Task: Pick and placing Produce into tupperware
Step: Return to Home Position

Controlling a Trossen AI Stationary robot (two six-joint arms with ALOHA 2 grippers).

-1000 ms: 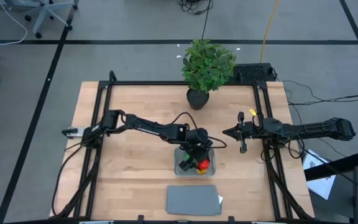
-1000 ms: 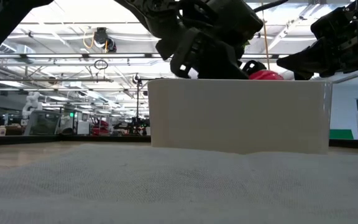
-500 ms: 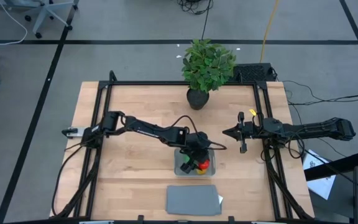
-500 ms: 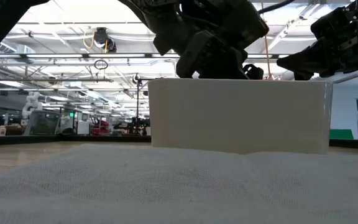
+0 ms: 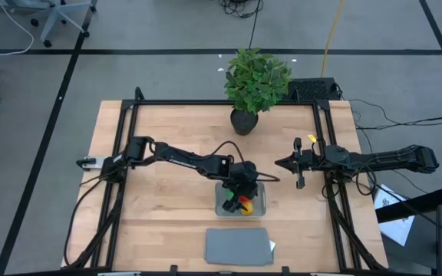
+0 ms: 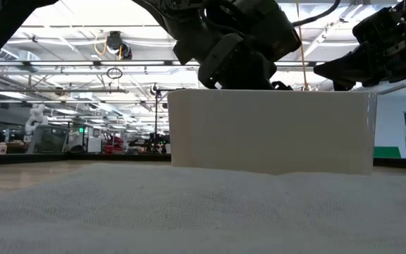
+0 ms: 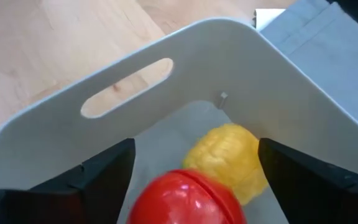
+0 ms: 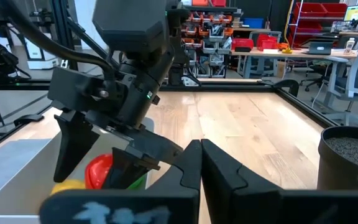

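In tub (image 5: 221, 208) — left pincer (image 7: 196, 162) spread over tomato (image 7: 182, 198); filling looks done, next lift clear, home. Right pincer (image 8: 201, 165) pressed together.

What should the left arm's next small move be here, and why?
Probably lift the left gripper straight up out of the tupperware: its fingers stand open either side of the red fruit, which sits in the tub beside the yellow fruit. The right gripper waits shut at the right side of the table.
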